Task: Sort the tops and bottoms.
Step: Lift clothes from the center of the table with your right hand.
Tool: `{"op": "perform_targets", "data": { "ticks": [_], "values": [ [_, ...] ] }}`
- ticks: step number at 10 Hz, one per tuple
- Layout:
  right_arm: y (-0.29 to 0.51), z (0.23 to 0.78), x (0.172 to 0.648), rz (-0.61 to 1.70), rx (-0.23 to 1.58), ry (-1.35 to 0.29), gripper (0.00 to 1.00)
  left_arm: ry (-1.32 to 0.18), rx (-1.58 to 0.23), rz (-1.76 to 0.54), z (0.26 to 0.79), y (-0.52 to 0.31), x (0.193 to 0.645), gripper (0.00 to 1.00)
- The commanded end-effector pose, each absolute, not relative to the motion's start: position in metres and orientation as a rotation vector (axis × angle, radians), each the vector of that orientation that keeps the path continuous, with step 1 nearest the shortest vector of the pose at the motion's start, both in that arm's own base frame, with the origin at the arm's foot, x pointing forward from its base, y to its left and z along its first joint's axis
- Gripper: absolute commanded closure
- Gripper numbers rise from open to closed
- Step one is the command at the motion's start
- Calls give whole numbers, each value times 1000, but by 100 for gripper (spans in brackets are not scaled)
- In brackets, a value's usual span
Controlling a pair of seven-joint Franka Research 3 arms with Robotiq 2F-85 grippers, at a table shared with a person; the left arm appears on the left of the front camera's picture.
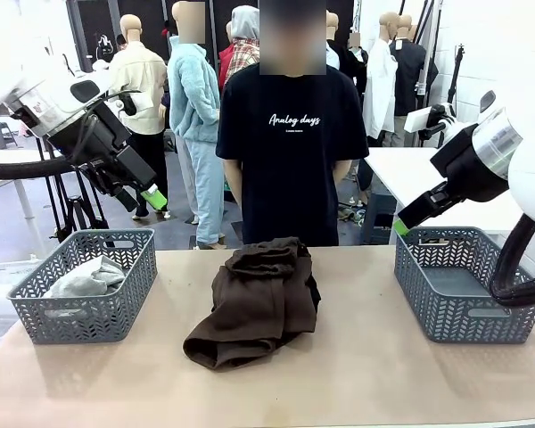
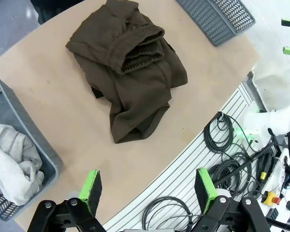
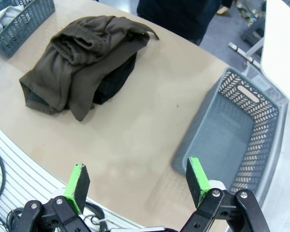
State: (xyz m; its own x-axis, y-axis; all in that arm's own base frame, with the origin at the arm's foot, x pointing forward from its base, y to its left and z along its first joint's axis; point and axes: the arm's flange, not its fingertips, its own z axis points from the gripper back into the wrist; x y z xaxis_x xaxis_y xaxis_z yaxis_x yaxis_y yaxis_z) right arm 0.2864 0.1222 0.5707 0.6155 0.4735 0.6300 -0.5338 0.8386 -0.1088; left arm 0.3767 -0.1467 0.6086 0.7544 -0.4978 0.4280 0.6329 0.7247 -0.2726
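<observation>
Dark brown trousers [image 1: 257, 303] lie crumpled in the middle of the table, over a black garment [image 3: 113, 82] that peeks out beneath them; these are the bottoms [image 2: 128, 77]. A light grey top [image 1: 85, 278] sits in the left basket [image 1: 36, 312], also seen as grey cloth [image 2: 12, 162] in the left wrist view. My left gripper [image 1: 147, 198] hangs open high above the left basket, its green pads [image 2: 91, 187] wide apart. My right gripper [image 1: 401, 223] is raised above the right basket [image 1: 468, 290], open with nothing between its pads [image 3: 78, 182].
A person in a black T-shirt [image 1: 290, 143] stands at the far edge of the table, hands behind the back. The right basket [image 3: 232, 140] holds nothing. Cables [image 2: 222, 140] lie along the robot's side below the table edge. A white table [image 1: 428, 183] stands at back right.
</observation>
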Motion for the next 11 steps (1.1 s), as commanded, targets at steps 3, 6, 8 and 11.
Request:
{"op": "perform_targets", "data": {
  "ticks": [3,6,8,11],
  "values": [
    [126,583,324,652,230,-733,0,-340,-427,-636,609,-148,377,0],
    [143,576,397,713,318,-639,0,-340,-427,-636,609,-148,377,0],
    [157,569,431,724,278,-611,0,-340,-427,-636,609,-148,377,0],
    [164,558,431,707,267,-611,0,-340,-427,-636,609,-148,377,0]
  ]
}}
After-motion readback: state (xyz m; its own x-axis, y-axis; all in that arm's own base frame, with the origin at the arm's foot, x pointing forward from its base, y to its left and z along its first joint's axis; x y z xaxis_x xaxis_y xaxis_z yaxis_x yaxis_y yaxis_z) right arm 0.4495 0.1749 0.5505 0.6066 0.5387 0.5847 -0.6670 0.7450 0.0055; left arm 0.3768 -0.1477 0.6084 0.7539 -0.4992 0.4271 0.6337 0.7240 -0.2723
